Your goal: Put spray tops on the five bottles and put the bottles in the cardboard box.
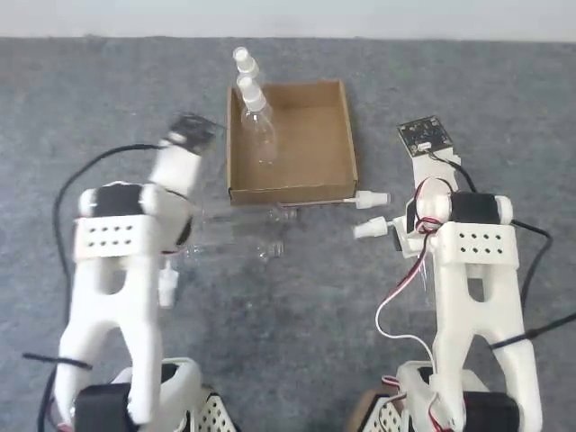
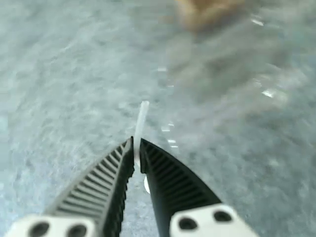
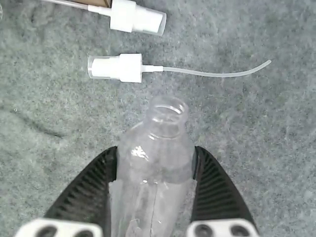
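Closest in, the left gripper (image 2: pixel 137 148) is pinched shut on the thin dip tube of a spray top (image 2: pixel 141 121), above the grey carpeted table (image 1: pixel 504 90). Right of that arm, two uncapped bottles (image 1: pixel 261 216) lie just in front of the cardboard box (image 1: pixel 346 135). One capped bottle (image 1: pixel 261 135) stands inside the box at its left wall; a second capped bottle (image 1: pixel 243 61) rises just beyond, inside or behind unclear. Two loose tops (image 1: pixel 370 200) lie right of the box. The right gripper (image 3: pixel 155 149) clasps an open-necked bottle (image 3: pixel 154 173) around its body, near them.
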Robot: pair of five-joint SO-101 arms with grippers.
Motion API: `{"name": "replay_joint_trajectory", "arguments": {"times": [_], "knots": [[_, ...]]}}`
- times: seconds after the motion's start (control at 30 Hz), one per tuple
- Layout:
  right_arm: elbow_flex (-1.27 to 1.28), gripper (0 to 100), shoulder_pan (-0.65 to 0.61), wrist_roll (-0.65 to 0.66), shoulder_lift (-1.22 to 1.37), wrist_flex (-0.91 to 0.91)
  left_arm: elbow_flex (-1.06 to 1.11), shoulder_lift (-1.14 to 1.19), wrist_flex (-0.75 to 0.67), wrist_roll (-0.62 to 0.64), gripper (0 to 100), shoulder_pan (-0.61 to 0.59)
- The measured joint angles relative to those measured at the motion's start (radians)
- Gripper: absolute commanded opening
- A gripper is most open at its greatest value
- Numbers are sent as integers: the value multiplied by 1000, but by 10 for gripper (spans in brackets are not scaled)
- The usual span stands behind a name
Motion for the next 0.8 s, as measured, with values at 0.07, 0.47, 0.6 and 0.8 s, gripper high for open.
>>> {"name": "replay_joint_trajectory", "arguments": {"times": [0.07,0.47,0.6,0.8], "knots": [[0,24,0,0,0,0,0,0,-21,20,9,-58],[0,24,0,0,0,0,78,0,-232,84,10,-345],[0,24,0,0,0,0,172,0,-351,149,10,-431],[0,24,0,0,0,0,229,0,-456,226,14,-545]]}}
